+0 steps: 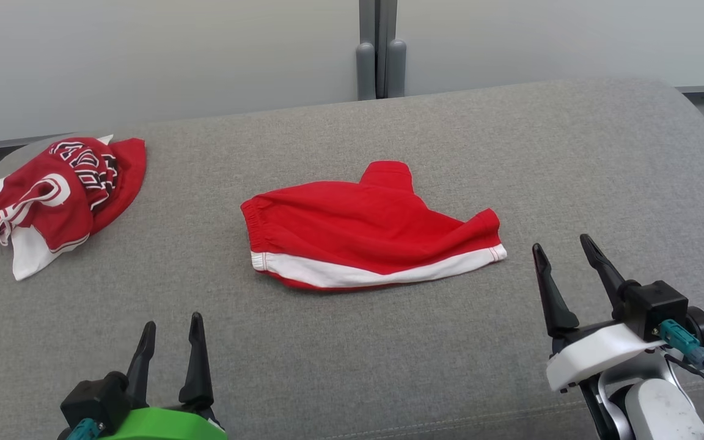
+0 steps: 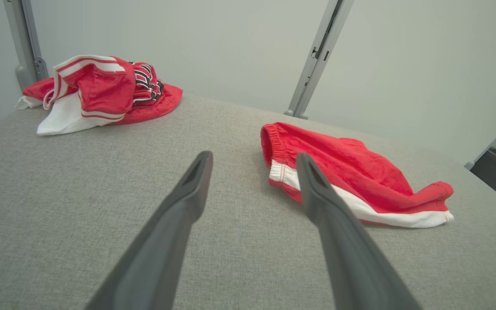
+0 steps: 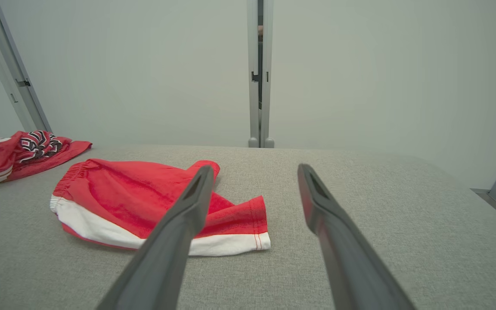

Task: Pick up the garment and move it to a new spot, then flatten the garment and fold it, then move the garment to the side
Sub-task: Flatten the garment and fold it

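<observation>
Far off to the left, near the back corner of the grey cloth-covered counter (image 1: 388, 354), the garment (image 1: 65, 220) lies in a crumpled heap; red cloth is bunched over white panels, striped trim curls along one edge, and black letters outlined in white show in the folds, too rumpled to read; nothing touches it, and in the left wrist view it (image 2: 101, 86) sits well beyond the fingertips.

Nearer me at the lower left hang the left jaws, standing wide with bare counter between the two dark fingers (image 1: 197, 366); they hold nothing and are well apart from the heap.

In the middle lies a smaller pair of red shorts (image 1: 364, 226), fairly flat; the gathered waistband is at its left end, a white band runs along its near edge, and one red flap pokes toward the back; the wrist views show it too (image 2: 347, 172) (image 3: 123, 193).

Behind it a grey post (image 1: 380, 61) rises against the pale wall (image 1: 144, 55).

At the lower right are the right jaws, likewise spread wide and empty; their fingers (image 1: 550, 293) tilt up just beside the right hem of the shorts, not touching it.
</observation>
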{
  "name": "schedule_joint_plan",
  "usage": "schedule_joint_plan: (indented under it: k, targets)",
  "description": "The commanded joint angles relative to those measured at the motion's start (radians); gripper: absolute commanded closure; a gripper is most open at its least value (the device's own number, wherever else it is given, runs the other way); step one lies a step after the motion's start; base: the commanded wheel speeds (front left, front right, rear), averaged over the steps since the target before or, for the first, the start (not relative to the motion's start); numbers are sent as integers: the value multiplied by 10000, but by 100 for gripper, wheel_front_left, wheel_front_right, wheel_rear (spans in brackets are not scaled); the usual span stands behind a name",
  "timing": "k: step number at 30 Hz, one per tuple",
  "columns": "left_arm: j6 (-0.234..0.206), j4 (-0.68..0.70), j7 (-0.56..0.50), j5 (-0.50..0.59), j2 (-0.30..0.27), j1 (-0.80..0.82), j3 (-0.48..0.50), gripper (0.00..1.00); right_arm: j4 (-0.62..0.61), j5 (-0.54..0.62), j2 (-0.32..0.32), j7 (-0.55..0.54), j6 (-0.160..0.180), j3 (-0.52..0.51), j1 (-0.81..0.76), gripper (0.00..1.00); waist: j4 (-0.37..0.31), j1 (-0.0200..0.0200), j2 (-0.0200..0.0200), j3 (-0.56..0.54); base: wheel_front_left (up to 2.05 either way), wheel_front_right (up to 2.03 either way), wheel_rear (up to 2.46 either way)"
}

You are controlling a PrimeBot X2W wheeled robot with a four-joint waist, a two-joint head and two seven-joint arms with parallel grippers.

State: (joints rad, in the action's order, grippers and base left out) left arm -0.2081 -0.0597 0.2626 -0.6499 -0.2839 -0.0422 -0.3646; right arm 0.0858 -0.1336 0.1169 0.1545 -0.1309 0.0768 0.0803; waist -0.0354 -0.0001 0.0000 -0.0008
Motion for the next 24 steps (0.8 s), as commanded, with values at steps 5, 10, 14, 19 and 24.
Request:
schedule_joint_plan:
  k: [5,10,14,19,24]
  targets:
    - [315,-308,-231,-54,-85,250,-159,0,146,-142,190,-169,3,89,7,0,3,1,0,213,0,0,0]
    - [697,-897,-836,-216,18,1025,-464,0,633,-116,593,-389,3,362,554,0,-25,1,0,617,0,0,0]
    - [1083,-1615,-1376,-436,118,1911,-627,0,1274,-138,1020,-524,3,677,1157,0,12,1,0,1046,0,0,0]
    - [1594,-2454,-1886,-545,183,2886,-841,0,1846,-200,1337,-482,3,953,1748,0,81,1,0,1522,0,0,0]
    - [2111,-3604,-2147,-536,262,4052,-999,0,2217,-314,1415,-286,3,1197,2262,0,28,1,0,1980,0,0,0]
